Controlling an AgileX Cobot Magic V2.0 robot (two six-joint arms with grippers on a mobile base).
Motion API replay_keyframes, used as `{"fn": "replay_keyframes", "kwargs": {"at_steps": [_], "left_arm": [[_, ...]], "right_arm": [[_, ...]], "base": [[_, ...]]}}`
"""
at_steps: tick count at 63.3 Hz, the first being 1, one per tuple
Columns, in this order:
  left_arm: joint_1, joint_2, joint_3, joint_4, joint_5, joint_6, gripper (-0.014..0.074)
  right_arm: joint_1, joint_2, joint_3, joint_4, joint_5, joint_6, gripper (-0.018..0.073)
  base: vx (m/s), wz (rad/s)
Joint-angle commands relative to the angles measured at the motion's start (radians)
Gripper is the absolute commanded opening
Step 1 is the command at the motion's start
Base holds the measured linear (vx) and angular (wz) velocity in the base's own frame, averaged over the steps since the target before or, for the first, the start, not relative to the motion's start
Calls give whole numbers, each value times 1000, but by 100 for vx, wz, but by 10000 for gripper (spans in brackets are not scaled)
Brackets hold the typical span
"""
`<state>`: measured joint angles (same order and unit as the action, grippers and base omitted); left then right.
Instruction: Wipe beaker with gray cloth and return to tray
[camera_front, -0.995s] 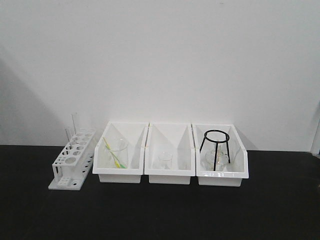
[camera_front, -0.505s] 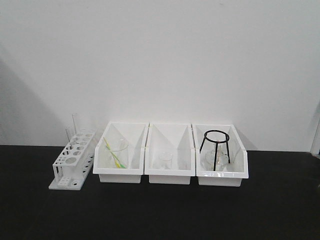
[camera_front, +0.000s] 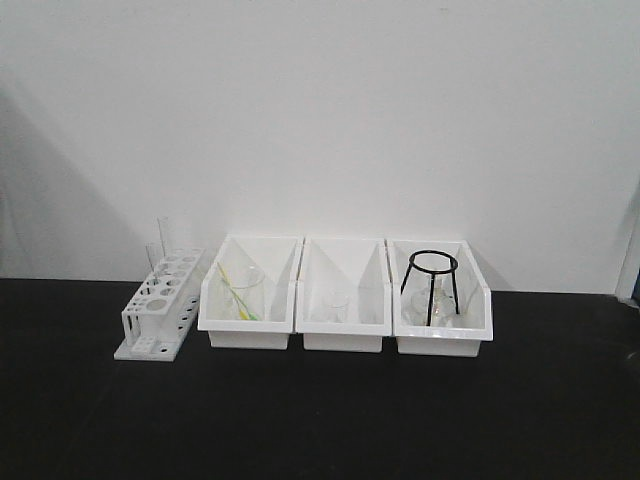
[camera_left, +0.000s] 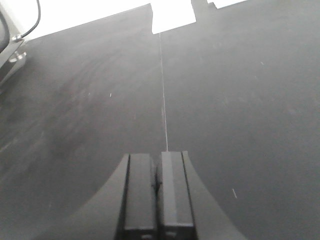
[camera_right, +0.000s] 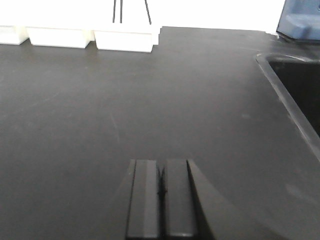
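Note:
The gray cloth is out of view in every frame. In the front view a clear glass beaker stands in the left white bin, and a smaller beaker stands in the middle bin. My left gripper is shut with nothing in it, low over bare black tabletop. The right gripper hovers over the black table too, shut and empty, well in front of the bins. Neither arm shows in the front view.
A white test-tube rack stands left of the bins. The right bin holds a black ring tripod and glassware. A recessed basin edge and a blue object lie to the right. A cable shows far left.
The front view has shifted: the bins and rack now sit higher and slightly further off, with more black table in front. No gripper enters that view.

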<state>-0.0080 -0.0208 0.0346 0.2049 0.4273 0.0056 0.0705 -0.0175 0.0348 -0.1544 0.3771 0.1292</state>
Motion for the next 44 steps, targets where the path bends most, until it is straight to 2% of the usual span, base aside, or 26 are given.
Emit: {"fn": "replay_keyframes", "kwargs": {"at_steps": [1, 22, 44], "left_arm": [[1, -16, 16, 3, -76, -6, -6], [1, -16, 16, 3, -76, -6, -6], [1, -16, 16, 3, -76, -6, -6]], "right_arm": [[-4, 0, 0, -13, -77, -11, -8], [-4, 0, 0, -13, -77, -11, -8], [-4, 0, 0, -13, -77, -11, -8]], "base": [[-19, -1], [-26, -1], [-38, 3]]}}
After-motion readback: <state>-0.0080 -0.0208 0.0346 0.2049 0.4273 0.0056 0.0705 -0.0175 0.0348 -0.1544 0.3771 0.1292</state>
